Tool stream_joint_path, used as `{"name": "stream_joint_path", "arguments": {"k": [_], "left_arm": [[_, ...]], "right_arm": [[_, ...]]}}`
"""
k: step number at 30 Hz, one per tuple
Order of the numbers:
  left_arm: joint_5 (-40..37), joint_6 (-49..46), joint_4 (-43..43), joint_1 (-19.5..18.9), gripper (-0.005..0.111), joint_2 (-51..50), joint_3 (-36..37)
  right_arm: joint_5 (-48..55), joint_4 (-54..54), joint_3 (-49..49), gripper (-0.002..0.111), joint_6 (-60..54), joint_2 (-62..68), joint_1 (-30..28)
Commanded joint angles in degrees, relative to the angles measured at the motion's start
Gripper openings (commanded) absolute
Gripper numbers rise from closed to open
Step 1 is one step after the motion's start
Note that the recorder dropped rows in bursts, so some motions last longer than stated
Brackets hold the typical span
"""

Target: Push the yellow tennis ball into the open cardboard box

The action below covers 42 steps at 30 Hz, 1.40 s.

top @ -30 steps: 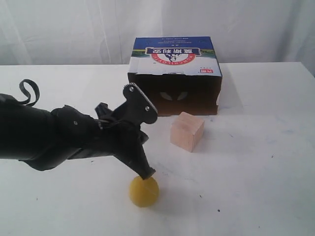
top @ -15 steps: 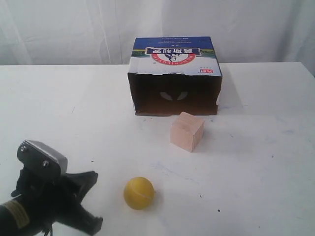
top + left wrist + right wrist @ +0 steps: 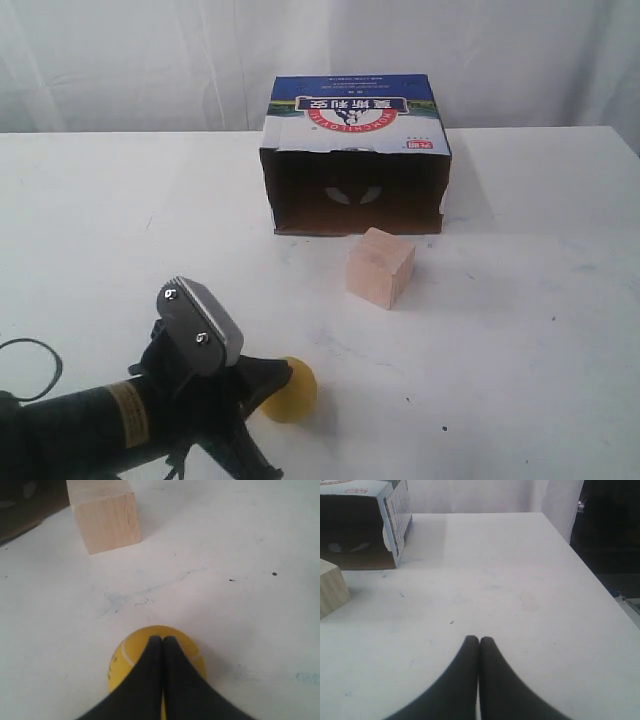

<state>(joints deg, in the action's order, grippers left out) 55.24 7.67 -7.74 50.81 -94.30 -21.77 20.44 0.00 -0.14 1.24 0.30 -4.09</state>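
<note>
The yellow tennis ball (image 3: 292,390) (image 3: 131,655) lies near the table's front edge. My left gripper (image 3: 276,374) (image 3: 163,639) is shut, its joined fingertips resting against the ball's near side and partly covering it. The open cardboard box (image 3: 356,155) (image 3: 392,510), blue on top with red lettering, lies on its side at the back, its dark opening facing the front. My right gripper (image 3: 479,639) is shut with nothing in it, low over bare table; it does not show in the exterior view.
A pale wooden cube (image 3: 380,267) (image 3: 104,516) (image 3: 330,587) stands between the ball and the box mouth, slightly right of the ball. The white table (image 3: 520,330) ends at a right edge (image 3: 592,575). White curtains hang behind.
The left arm dropped from above the ball to the front left corner, then swung right; its shut fingertips now touch the ball. The ball has shifted slightly.
</note>
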Motion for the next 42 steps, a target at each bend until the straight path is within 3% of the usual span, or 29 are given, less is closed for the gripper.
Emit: {"name": "stream_joint_path", "arguments": {"k": [1,12,21,26,30,35,42], "left_arm": [[-2.8,0.3,-0.9,0.5,0.000,-3.1,-2.6],[-3.3,-7.7,1.4,0.1,0.000,-8.8,-9.8],[-4.2,-8.0,2.7,-8.8,0.000,-12.7,-16.1],[-0.4,-14.3,2.5,-12.9,0.000,-12.4,-19.0],[-2.5,-12.3,3.0,-14.4,0.000,-10.8,-18.9],[-14.2,-5.5,-7.8,-14.4,0.000,-9.6,-18.7],[-10.1,-3.5,-9.9,-14.4,0.000,-9.7,-16.0]], "right_arm": [[-0.3,0.0,0.1,0.000,0.1,-0.3,-0.4],[-0.3,0.0,0.1,0.000,0.1,-0.3,-0.4],[-0.3,0.0,0.1,0.000,0.1,-0.3,-0.4],[-0.3,0.0,0.1,0.000,0.1,-0.3,-0.4],[-0.3,0.0,0.1,0.000,0.1,-0.3,-0.4],[-0.3,0.0,0.1,0.000,0.1,-0.3,-0.4],[-0.3,0.0,0.1,0.000,0.1,-0.3,-0.4]]}}
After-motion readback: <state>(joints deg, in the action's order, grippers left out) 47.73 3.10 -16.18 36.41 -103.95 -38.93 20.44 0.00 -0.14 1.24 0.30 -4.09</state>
